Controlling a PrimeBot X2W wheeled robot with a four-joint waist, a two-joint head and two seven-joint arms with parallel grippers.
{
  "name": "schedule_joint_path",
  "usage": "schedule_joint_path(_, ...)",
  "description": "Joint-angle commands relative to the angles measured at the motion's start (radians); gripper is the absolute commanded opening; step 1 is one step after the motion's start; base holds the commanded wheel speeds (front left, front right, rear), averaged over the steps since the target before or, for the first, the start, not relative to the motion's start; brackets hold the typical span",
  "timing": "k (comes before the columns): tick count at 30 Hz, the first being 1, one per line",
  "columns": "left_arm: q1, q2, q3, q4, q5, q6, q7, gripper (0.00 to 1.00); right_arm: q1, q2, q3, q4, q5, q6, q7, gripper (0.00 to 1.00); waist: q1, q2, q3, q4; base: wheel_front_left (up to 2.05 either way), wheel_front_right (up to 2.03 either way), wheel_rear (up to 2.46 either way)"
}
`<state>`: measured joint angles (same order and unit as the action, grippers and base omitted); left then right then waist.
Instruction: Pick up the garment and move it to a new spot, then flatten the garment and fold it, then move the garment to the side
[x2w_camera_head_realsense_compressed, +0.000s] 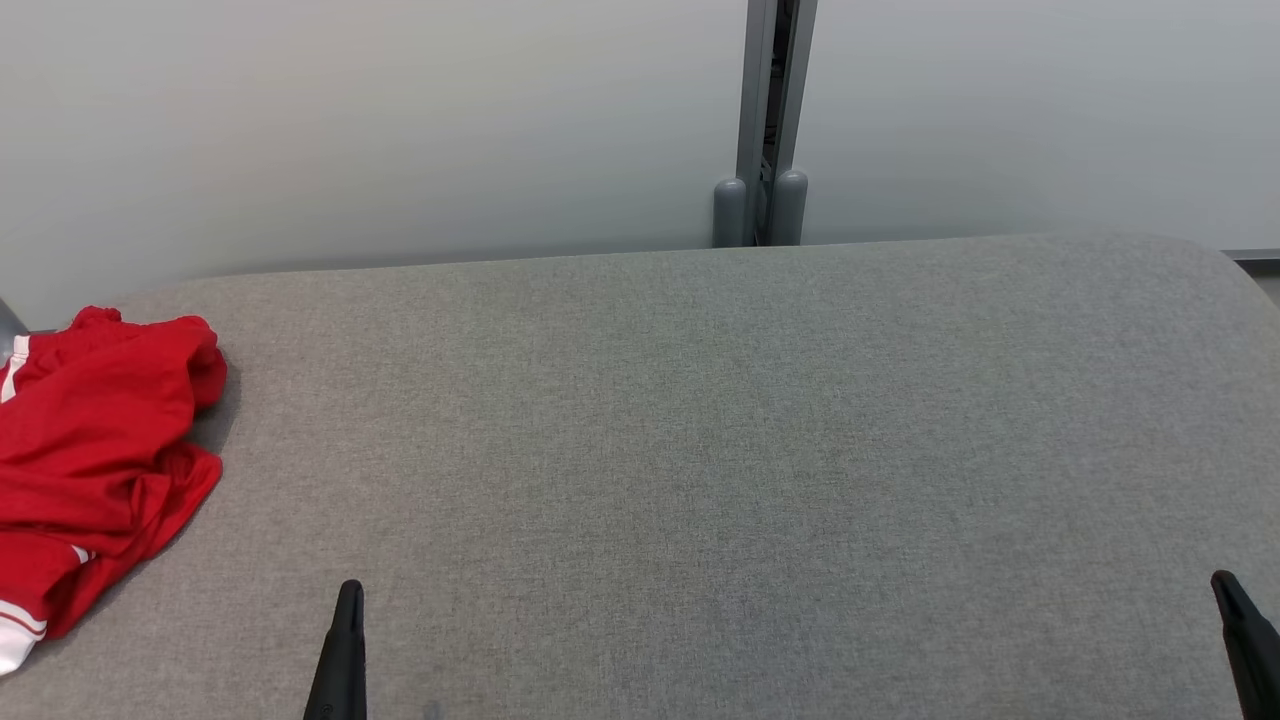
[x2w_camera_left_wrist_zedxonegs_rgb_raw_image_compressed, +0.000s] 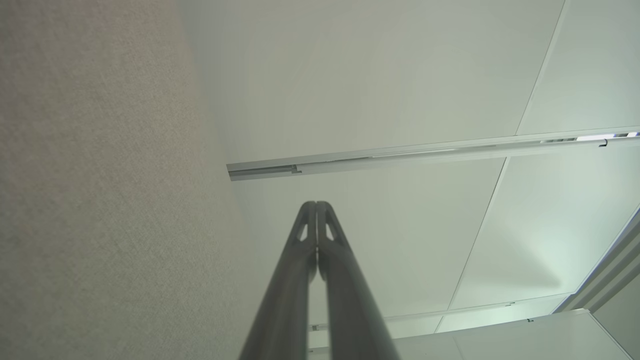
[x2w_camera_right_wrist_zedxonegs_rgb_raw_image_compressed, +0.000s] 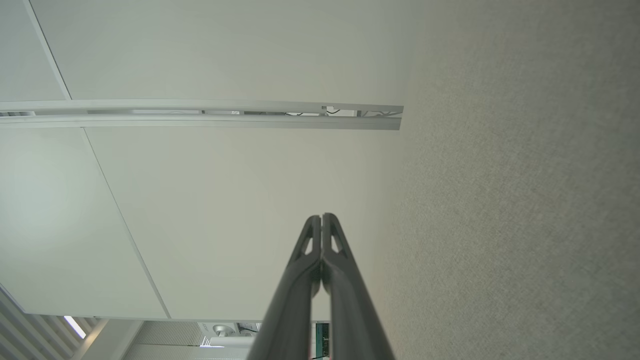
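The garment, red with white stripes at its trim, lies crumpled in a loose heap by the left edge of the grey fabric worktop, running out of the head view on that side. The rest of the worktop, from the middle to the right edge, is bare cloth.

The left pincer sits low at the near edge, a little to the right of the heap and apart from it. The right pincer sits near the front right corner, well apart from the garment. Both are clenched on nothing: each wrist view shows its two dark fingers pressed together at the tips, aimed toward the pale wall behind the far edge.

The step in hand appears to be the first pick-up, not yet begun. To do it well, the left pincer should release its fingers before it reaches the cloth, then come down on a raised fold near the top of the heap, not on a flat layer. A bite through one or two layers would probably lift cleanly. Grabbing the thick middle risks carrying a tight ball that is harder to flatten later. The bare centre looks like a sensible new spot, within reach of both arms.
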<state>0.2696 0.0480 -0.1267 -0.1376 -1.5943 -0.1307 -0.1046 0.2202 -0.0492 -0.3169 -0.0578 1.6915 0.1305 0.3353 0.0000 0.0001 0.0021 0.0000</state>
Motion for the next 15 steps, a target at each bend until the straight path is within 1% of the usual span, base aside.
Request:
schedule_joint_path(1,0.003,0.002,0.003,-0.003,0.004,-0.003,0.003,0.0,0.007,-0.004,-0.001,-0.005,0.003,0.0,0.001,0.0,0.0,-0.0001,0.0,0.0,0.0,0.0,0.0)
schedule_joint_path(2,0.003,0.002,0.003,-0.003,0.004,-0.003,0.003,0.0,0.007,-0.004,-0.002,-0.005,0.004,0.0,0.001,0.0,0.0,-0.0001,0.0,0.0,0.0,0.0,0.0)
schedule_joint_path(3,0.0,0.0,-0.001,0.003,0.0,0.0,0.0,1.0,0.0,0.001,0.001,0.003,0.0,0.0,0.0,1.0,0.0,-0.0001,0.0,0.0,0.0,0.0,0.0)
schedule_joint_path(9,-0.04,-0.001,-0.001,0.031,0.004,0.0,-0.007,1.0,-0.028,0.004,0.011,0.02,-0.024,0.0,-0.028,1.0,0.0,-0.0001,0.001,0.0,0.0,0.0,0.0)
schedule_joint_path(15,-0.091,0.003,-0.001,0.051,0.022,0.0,-0.021,1.0,-0.063,-0.009,0.039,0.034,-0.085,0.0,-0.078,1.0,0.0,-0.0001,0.002,0.0,0.0,0.0,0.0)
